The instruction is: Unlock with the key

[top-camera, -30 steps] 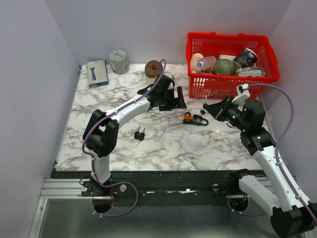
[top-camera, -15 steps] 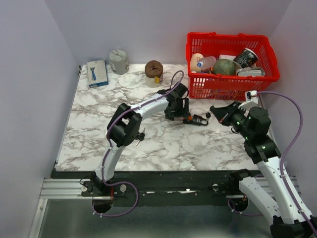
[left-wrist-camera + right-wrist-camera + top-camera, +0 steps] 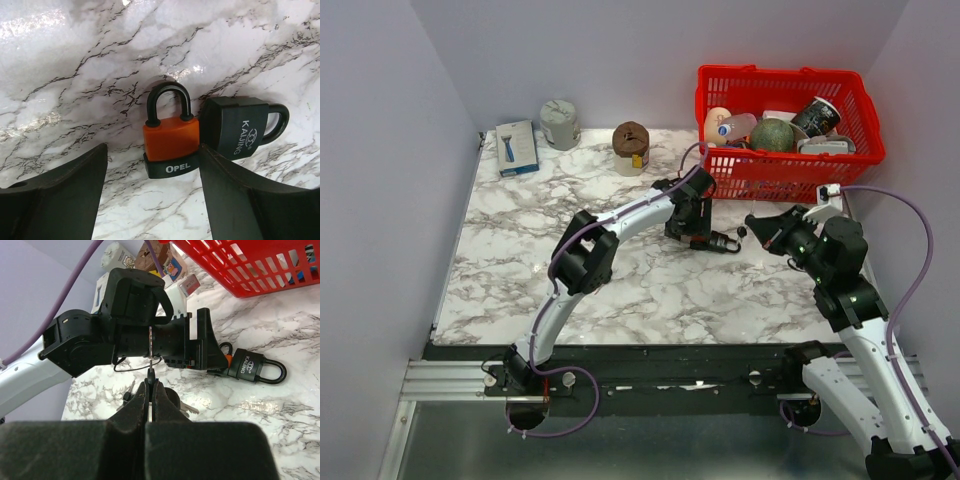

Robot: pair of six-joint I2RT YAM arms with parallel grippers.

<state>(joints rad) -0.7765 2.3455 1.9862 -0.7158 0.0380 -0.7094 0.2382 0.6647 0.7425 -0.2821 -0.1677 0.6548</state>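
An orange padlock (image 3: 171,145) marked OPEL lies flat on the marble, and a black padlock (image 3: 235,132) touches its right side. My left gripper (image 3: 152,172) is open and low over the table. Its fingers stand on either side of the orange padlock's base, and the right finger touches the base's corner. From above, my left gripper (image 3: 692,228) hides most of the orange padlock, and the black padlock (image 3: 725,242) shows beside it. My right gripper (image 3: 150,385) is shut on a key (image 3: 150,347), blade pointing at the left gripper (image 3: 202,347). It hovers right of the padlocks (image 3: 760,228).
A red basket (image 3: 785,175) full of items stands at the back right, close behind both grippers. A brown jar (image 3: 631,147), a grey tin (image 3: 560,124) and a blue-and-white box (image 3: 517,148) sit along the back. More keys (image 3: 128,393) lie beyond my right fingers.
My left gripper has moved right and nearer, from the back middle down onto the padlocks, and now straddles the orange one. My right gripper drew back slightly to the right, still holding the key.
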